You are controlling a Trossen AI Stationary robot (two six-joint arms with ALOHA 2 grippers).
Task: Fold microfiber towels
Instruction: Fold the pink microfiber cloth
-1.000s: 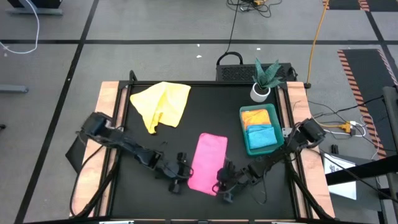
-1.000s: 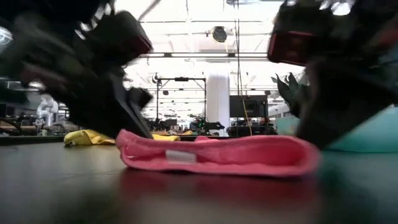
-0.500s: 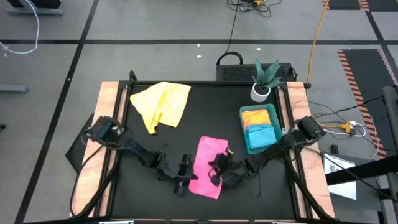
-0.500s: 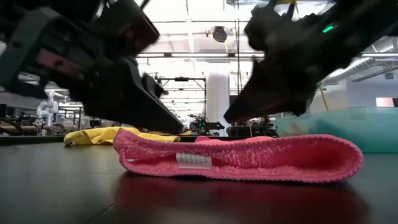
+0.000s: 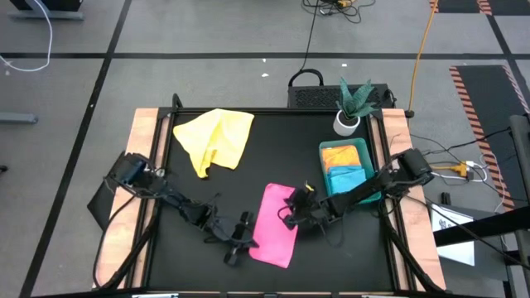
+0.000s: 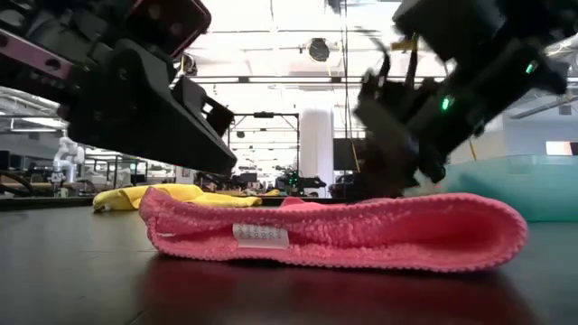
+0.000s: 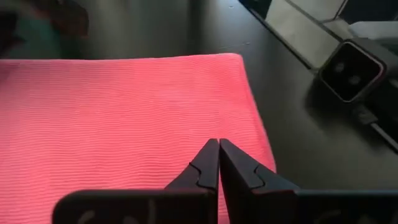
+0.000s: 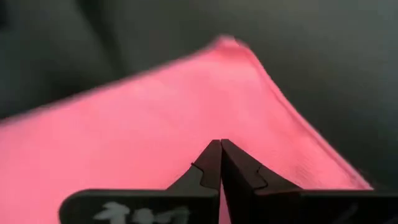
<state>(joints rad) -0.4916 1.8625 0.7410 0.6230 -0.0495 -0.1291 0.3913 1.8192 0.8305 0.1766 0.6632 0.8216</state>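
Observation:
A pink towel [image 5: 276,225], folded into a narrow strip, lies flat on the black table [image 5: 207,190], its long side running near to far. My left gripper [image 5: 247,236] is shut and comes from the table's left over the towel's near end [image 7: 186,99]. My right gripper [image 5: 290,211] is shut and comes from the right over the towel's far end [image 8: 186,106]. A crumpled yellow towel [image 5: 217,139] lies at the far left. A folded orange towel [image 5: 341,155] and a light blue towel [image 5: 348,180] lie in the green tray [image 5: 365,165]. My left gripper's shut fingertips [image 7: 219,152] slant low from the table's left over the top of the pink towel, near its near end. I cannot tell whether they touch the cloth. My right gripper's shut fingertips [image 8: 219,152] slant low from the right over the towel near its far end. I cannot tell whether they touch it.
A potted plant [image 5: 352,106] stands at the far right, just beyond the tray. The low camera [image 7: 351,68] sits at the near edge close to the towel. Bare table lies between the pink and yellow towels.
My right gripper has gone from beside the towel's near right corner toward the far edge and now stands over the towel's far end. My left gripper has shifted a little toward the near edge. The pink towel has slid slightly toward the near edge and turned a little.

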